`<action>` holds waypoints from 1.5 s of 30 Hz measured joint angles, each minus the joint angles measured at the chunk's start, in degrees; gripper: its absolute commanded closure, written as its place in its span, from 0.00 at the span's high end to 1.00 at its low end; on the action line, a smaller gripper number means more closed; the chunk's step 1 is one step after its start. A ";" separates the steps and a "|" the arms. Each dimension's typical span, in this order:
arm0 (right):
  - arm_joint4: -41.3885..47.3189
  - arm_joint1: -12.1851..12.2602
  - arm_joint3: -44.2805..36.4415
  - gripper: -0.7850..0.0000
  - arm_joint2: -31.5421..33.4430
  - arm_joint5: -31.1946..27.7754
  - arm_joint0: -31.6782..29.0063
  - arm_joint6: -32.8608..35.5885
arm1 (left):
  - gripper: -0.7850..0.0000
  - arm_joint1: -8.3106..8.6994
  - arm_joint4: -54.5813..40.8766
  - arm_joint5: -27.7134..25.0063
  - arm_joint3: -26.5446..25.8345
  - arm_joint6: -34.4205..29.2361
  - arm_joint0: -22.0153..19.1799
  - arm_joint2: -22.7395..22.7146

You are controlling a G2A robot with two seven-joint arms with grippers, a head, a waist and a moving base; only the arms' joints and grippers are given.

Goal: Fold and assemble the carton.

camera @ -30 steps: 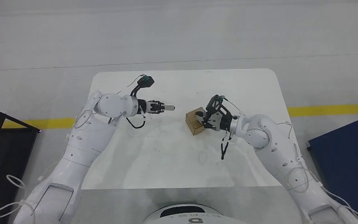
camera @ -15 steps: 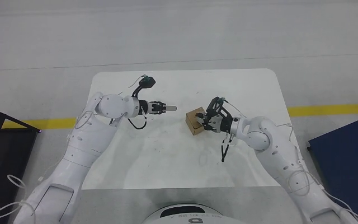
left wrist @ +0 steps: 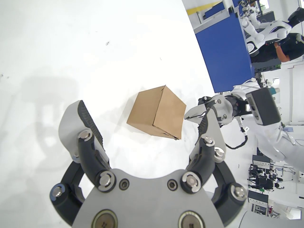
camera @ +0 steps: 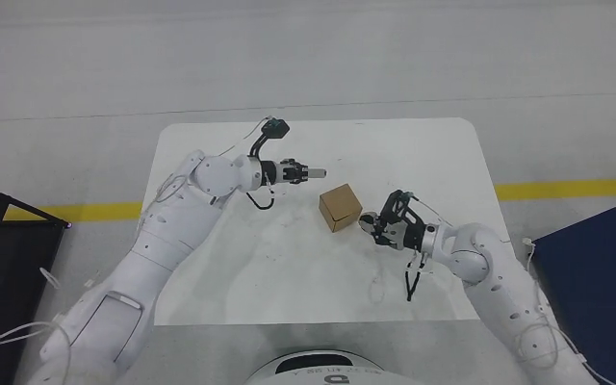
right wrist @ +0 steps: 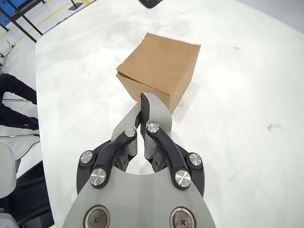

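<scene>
A small brown carton (camera: 341,207) stands closed on the white table (camera: 241,279), near its middle. My left gripper (camera: 316,173) hovers just beyond the carton's far left side; the left wrist view shows this gripper (left wrist: 142,109) open, with the carton (left wrist: 156,112) below and ahead of it. My right gripper (camera: 371,223) sits close to the carton's near right corner, apart from it. In the right wrist view that gripper (right wrist: 143,100) is shut with nothing between its fingers, its tip just short of the carton (right wrist: 159,67).
A yellow floor line (camera: 558,189) runs past both sides of the table. A blue cabinet (camera: 582,255) stands off the right edge and a dark frame (camera: 19,231) off the left. Bare tabletop lies in front of the carton.
My right gripper has drawn back from the carton toward the near right. My left gripper has moved right and toward the far side. The carton has stayed in place.
</scene>
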 measured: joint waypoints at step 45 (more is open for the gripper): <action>1.32 2.02 1.20 0.00 14.12 -4.99 -11.14 -19.77 | 1.00 -9.39 -13.29 -3.69 10.60 -8.53 -7.34 11.90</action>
